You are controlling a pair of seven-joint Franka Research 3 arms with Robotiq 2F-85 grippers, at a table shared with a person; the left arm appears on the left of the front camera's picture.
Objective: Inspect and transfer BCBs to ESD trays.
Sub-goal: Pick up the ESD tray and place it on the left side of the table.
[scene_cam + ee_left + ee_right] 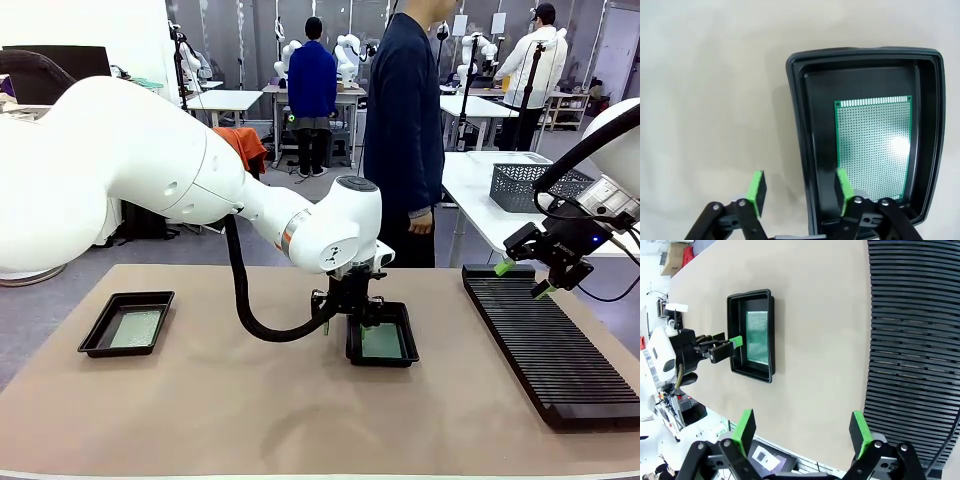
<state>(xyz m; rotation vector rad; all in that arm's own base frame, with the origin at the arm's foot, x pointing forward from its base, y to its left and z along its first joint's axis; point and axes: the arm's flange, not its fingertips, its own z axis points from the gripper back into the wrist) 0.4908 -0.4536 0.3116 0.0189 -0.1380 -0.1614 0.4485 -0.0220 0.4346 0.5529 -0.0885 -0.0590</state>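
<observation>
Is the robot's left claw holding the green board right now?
No. The left gripper is open over the tray's rim, and the green board lies flat on the tray floor.

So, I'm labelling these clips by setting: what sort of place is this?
Probably a robotics lab or data-collection room: rows of white tables, an ESD tray holding a PCB, and a slotted rack.

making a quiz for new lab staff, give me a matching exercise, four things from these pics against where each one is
Things:
1. left gripper
2. right gripper
3. slotted rack
4. mesh basket

Places:
A. on the white table behind
B. open, astride the middle tray's rim
C. flat along the table's right side
D. open, in the air over the rack's far end

Pairs: 1-B, 2-D, 3-C, 4-A
</observation>
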